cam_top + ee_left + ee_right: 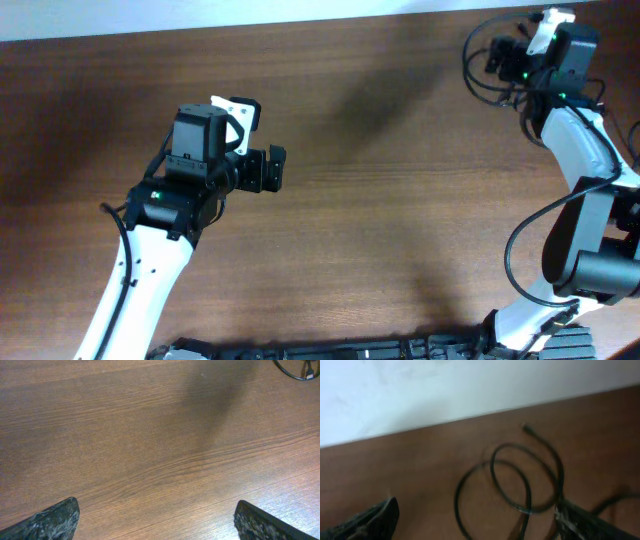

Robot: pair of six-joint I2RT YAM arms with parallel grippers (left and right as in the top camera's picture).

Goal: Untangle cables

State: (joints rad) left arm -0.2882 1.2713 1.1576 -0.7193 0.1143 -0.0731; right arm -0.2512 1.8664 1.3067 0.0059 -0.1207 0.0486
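- Overhead view: the dark brown wood-grain table (pixel 380 230) is bare across its middle. The left gripper (pixel 272 170) hangs over the left-centre of it, well apart from any cord, probably parked there out of the way. The right gripper (pixel 500 58) sits at the far right corner, where thin black cords (pixel 480 75) loop beside it; from here I cannot separate the task's cables from the arm's own wiring.
- Left wrist view: both dark speckled fingertips (pixel 52 522) stand at the bottom corners, spread wide with only wood between them, so this gripper is released and grasps nothing. At the top right edge a short arc of thin black cable (pixel 292 372) shows, well away.
- Right wrist view: the picture is blurred. The thin black cable lies in two overlapping loops (pixel 512 485) on the table near the pale wall (pixel 445 390), one end with a small plug (pixel 527 427) pointing toward the wall. The fingertips (pixel 375 520) stand wide apart at the bottom corners; the cord passes just beside the right-hand one, and nothing appears clamped. The loops lying flat and still crossed suggest the untangling is not finished.
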